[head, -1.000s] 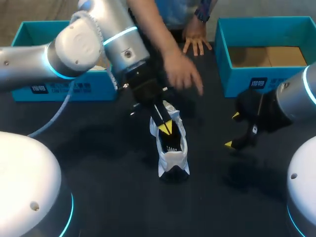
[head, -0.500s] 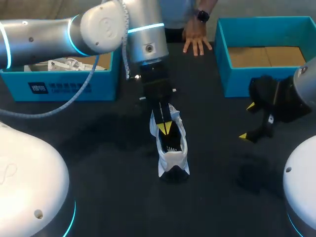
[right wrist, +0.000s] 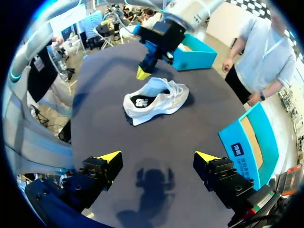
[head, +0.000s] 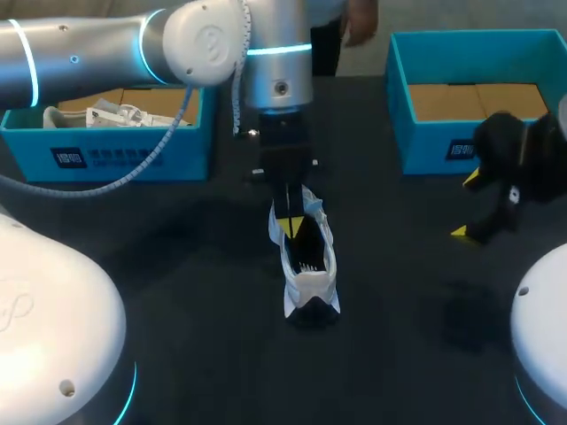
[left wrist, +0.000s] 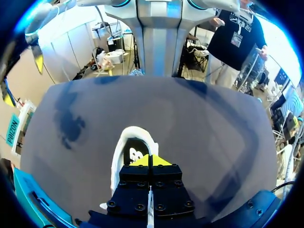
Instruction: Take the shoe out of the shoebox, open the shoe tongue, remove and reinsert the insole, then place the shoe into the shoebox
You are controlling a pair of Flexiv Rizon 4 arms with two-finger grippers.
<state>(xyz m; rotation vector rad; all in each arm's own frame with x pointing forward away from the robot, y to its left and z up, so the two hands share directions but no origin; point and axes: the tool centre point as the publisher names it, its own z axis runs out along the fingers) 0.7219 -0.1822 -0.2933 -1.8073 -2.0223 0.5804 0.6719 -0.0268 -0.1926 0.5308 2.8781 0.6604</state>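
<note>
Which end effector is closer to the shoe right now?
Left. The left end effector sits shut right over the opening of the shoe, while the right end effector hangs open well off to its side, by the right-hand shoebox.

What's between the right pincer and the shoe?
Nothing: just bare table between the right pincer and the shoe, seen in the right wrist view.

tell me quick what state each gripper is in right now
left gripper: shut, nothing visibly held, above the shoe
right gripper: open, empty
</note>
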